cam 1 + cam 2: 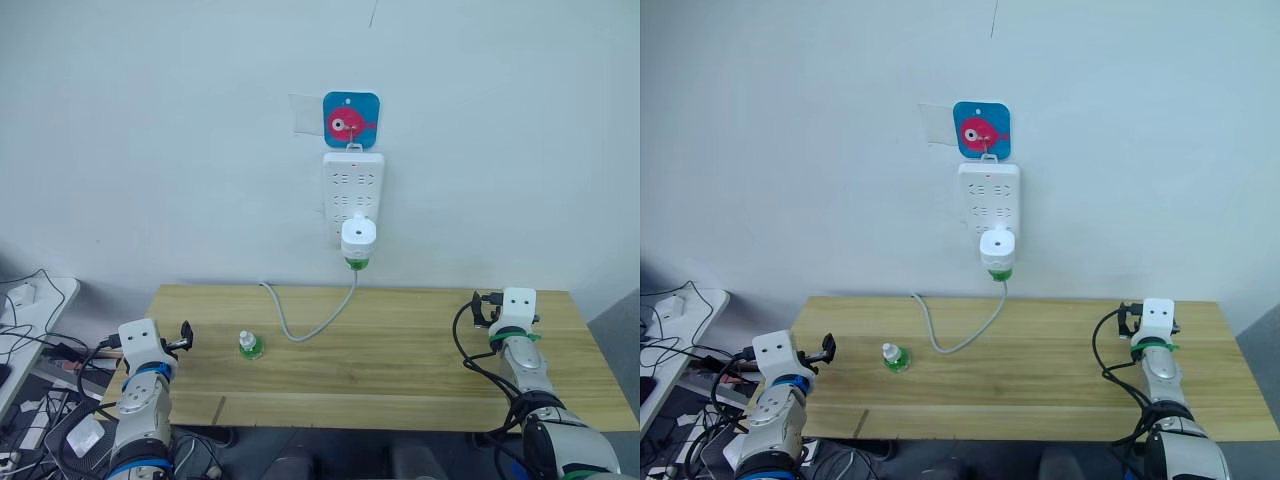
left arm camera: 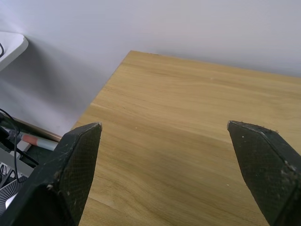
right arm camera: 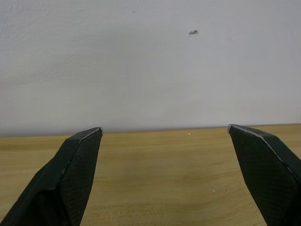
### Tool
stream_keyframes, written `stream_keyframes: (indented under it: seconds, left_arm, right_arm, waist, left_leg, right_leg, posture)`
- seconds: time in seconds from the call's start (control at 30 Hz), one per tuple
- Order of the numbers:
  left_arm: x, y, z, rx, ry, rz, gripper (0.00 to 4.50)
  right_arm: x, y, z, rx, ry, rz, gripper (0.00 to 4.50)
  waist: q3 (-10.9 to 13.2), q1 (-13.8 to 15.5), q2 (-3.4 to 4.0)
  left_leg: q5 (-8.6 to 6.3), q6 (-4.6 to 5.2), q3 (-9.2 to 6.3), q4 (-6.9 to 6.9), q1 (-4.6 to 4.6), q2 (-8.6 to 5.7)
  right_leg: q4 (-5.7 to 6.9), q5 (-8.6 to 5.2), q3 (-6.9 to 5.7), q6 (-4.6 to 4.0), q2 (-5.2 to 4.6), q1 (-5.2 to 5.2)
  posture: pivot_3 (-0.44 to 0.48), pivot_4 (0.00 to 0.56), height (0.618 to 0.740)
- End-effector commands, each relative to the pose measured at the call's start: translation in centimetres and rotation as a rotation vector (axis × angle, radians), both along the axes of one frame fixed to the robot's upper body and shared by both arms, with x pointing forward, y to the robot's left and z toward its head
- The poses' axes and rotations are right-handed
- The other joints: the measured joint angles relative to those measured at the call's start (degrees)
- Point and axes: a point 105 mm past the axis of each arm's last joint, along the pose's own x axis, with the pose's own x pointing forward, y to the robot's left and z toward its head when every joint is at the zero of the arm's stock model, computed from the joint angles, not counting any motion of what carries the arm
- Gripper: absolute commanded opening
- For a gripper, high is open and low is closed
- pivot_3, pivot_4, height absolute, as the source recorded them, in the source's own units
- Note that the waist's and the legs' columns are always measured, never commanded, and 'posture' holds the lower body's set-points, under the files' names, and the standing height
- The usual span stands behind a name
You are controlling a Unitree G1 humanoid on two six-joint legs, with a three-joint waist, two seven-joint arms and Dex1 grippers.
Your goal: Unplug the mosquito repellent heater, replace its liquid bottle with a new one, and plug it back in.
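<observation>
The white mosquito repellent heater (image 1: 358, 238) is plugged into the bottom of a white power strip (image 1: 353, 195) on the wall, with a green-tinted bottle (image 1: 356, 264) under it. A small liquid bottle (image 1: 249, 345) with a white cap and green base stands on the wooden table (image 1: 400, 360), left of centre. My left gripper (image 1: 184, 337) hovers open at the table's left edge, left of that bottle, nothing between its fingers (image 2: 70, 169). At the table's right end my right gripper (image 1: 481, 306) is open and empty, fingers (image 3: 70, 179) facing the wall.
A grey cable (image 1: 310, 325) runs from the power strip down across the table's back. A blue hook plate with a pink fish (image 1: 351, 119) holds the strip. A white side table (image 1: 30, 300) with cables stands at the left.
</observation>
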Motion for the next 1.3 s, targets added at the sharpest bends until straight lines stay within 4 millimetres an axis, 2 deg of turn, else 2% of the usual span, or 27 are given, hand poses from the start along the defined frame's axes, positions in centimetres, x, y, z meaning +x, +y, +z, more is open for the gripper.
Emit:
stream_keyframes:
  seconds: [0.03,0.2,0.43,0.6,0.7,0.83,0.97,1.1,1.2,1.3]
  left_arm:
    - [0.2,0.7,0.7,0.024,-0.010,0.002,4.50]
    - [0.5,0.3,1.0,0.013,-0.024,-0.028,4.50]
    - [0.5,-0.2,1.3,-0.015,-0.057,-0.067,4.50]
    - [0.0,-0.2,1.5,-0.033,-0.066,-0.098,4.50]
    - [-0.1,0.4,2.5,-0.037,-0.089,-0.110,4.50]
    - [-0.1,-0.3,5.0,0.001,-0.135,-0.244,4.50]
    - [-0.2,-2.7,9.1,0.010,-0.205,-0.491,4.50]
    - [0.3,-6.5,13.0,0.008,-0.225,-0.749,3.34]
    - [1.4,-9.4,15.8,0.006,-0.248,-0.920,3.34]
    - [2.5,-11.7,17.9,0.008,-0.263,-1.048,3.34]
  right_arm:
    - [0.5,-0.6,1.6,-0.018,-0.059,-0.007,4.47]
    - [0.3,-0.5,1.5,-0.028,-0.059,0.006,4.47]
    - [0.2,0.8,1.0,0.005,-0.041,0.104,4.47]
    - [0.4,1.3,2.0,-0.002,-0.079,0.153,4.47]
    - [0.1,1.9,2.9,0.001,-0.112,0.197,4.47]
    - [-0.6,3.5,4.6,0.007,-0.155,0.311,4.47]
    - [-1.8,6.3,7.3,0.069,-0.194,0.500,4.47]
    - [-2.9,10.0,11.1,0.142,-0.241,0.717,4.50]
    - [-3.5,12.9,13.7,0.205,-0.275,0.847,4.50]
    - [-4.3,15.4,15.2,0.244,-0.278,0.954,4.50]
  waist:
    - [0.0,0.0,0.00]
    - [0.0,0.0,0.00]
    - [0.0,-0.1,0.00]
    - [0.0,-0.1,0.00]
    - [0.0,-0.1,0.00]
    - [0.0,-0.1,0.05]
    - [0.2,0.0,0.25]
    - [0.7,0.1,0.66]
    - [0.9,0.4,0.89]
    - [1.0,0.4,0.86]
  left_leg:
    - [0.00,0.00,0.00,0.00,0.00,0.00]
    - [0.00,0.00,0.00,0.00,0.00,0.00]
    - [-0.01,0.02,0.02,0.00,0.00,0.02]
    - [-0.09,0.15,0.02,0.00,0.00,0.05]
    - [-0.10,0.17,-0.02,0.00,-0.01,0.05]
    - [-0.13,0.20,-0.03,0.00,-0.04,0.09]
    - [-0.15,0.22,-0.02,-0.01,-0.08,0.12]
    - [-0.15,0.24,-0.03,0.00,-0.09,0.16]
    - [-0.13,0.23,-0.02,0.02,-0.08,0.19]
    - [-0.13,0.21,-0.04,0.01,-0.09,0.33]
  right_leg:
    - [0.00,0.00,0.00,0.00,0.00,0.00]
    - [0.00,0.00,0.00,0.00,0.00,0.00]
    - [0.00,0.01,0.01,-0.01,0.02,0.00]
    - [0.00,0.01,0.03,-0.02,0.03,-0.02]
    - [-0.01,0.01,0.00,-0.02,0.04,-0.02]
    - [-0.03,0.01,0.01,-0.02,0.04,-0.04]
    - [-0.03,0.01,0.06,-0.04,0.03,-0.09]
    - [-0.04,0.04,0.02,-0.09,0.02,-0.08]
    - [-0.03,0.06,-0.02,-0.12,0.06,-0.07]
    - [-0.04,0.08,-0.08,-0.15,0.30,-0.06]
  posture:
    - [-0.036,0.077,0.740]
    - [-0.036,0.080,0.740]
    - [-0.034,0.092,0.740]
    - [-0.052,0.102,0.740]
    - [-0.061,0.105,0.740]
    - [-0.069,0.112,0.740]
    - [-0.078,0.120,0.740]
    - [-0.082,0.123,0.740]
    - [-0.085,0.121,0.740]
    - [-0.087,0.118,0.740]
